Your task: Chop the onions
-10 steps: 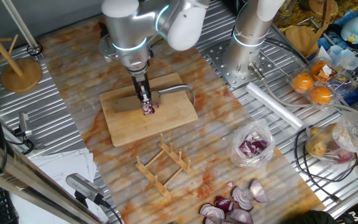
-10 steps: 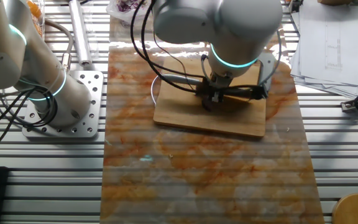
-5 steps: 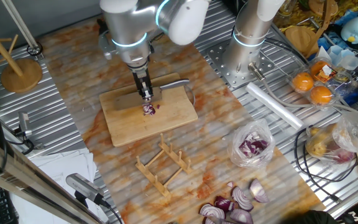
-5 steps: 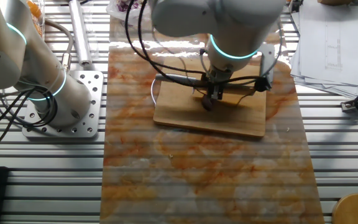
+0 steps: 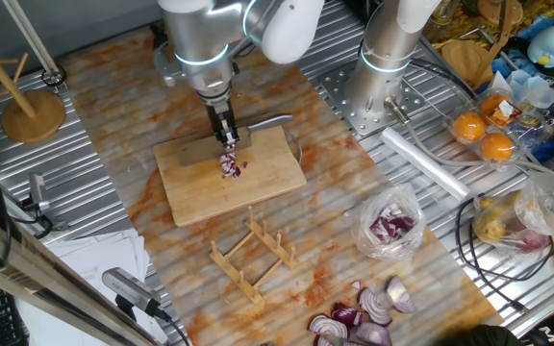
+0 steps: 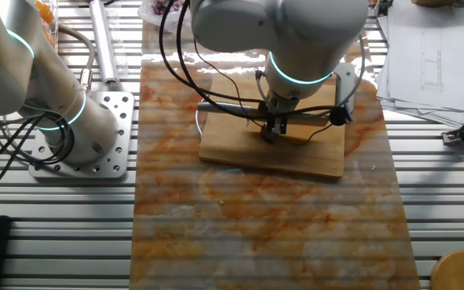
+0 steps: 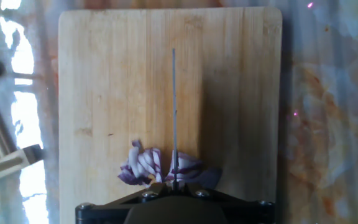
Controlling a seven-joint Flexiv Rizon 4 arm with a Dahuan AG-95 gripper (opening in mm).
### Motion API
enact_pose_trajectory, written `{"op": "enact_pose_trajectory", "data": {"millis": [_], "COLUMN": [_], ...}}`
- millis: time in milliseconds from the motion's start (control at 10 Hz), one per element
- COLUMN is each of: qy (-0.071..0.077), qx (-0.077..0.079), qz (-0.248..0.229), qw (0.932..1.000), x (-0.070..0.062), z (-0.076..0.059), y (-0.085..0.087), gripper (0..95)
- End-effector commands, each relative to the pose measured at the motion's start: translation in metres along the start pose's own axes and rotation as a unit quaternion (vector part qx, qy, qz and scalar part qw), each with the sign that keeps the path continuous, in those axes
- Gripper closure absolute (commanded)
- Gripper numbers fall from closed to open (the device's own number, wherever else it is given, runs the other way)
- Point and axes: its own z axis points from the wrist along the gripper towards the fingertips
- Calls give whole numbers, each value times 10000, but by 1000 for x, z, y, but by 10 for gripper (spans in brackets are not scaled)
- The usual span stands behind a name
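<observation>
The onions (image 5: 230, 165) are a small heap of purple-white bits near the middle of a bamboo cutting board (image 5: 263, 190). My gripper (image 5: 226, 137) hangs just above them, shut on a knife (image 5: 269, 122) whose metal sticks out to the right. In the other fixed view the knife (image 6: 224, 105) lies level across the board (image 6: 304, 159), with the onions (image 6: 270, 137) under the gripper (image 6: 275, 127). In the hand view the blade (image 7: 174, 106) shows as a thin line edge-on, running over the onions (image 7: 148, 167) and the board (image 7: 235, 93). The gripper (image 7: 174, 186) fills the bottom edge.
A wooden rack (image 5: 253, 252) lies in front of the board. A clear bag of purple chunks (image 5: 390, 227) and larger onion wedges (image 5: 365, 322) sit at the front right. A second arm's base (image 5: 378, 91) stands behind, oranges (image 5: 484, 136) to the right, a wooden stand (image 5: 33, 113) at the left.
The gripper and knife have lifted off the onions and drawn slightly toward the board's back edge. The onion heap stays put, a little more spread.
</observation>
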Motion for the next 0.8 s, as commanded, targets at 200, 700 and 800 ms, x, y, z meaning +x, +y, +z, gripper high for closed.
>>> {"op": "enact_pose_trajectory", "data": {"millis": [200, 700, 800], "qy": [-34, -60, -52], "qx": [3, 59, 58], "qz": [-28, -70, -88], "qw": [10000, 9999, 9999], "x": [-5, -16, -15], "z": [11, 34, 36], "y": [-4, 0, 0], "gripper": [950, 950, 950]}}
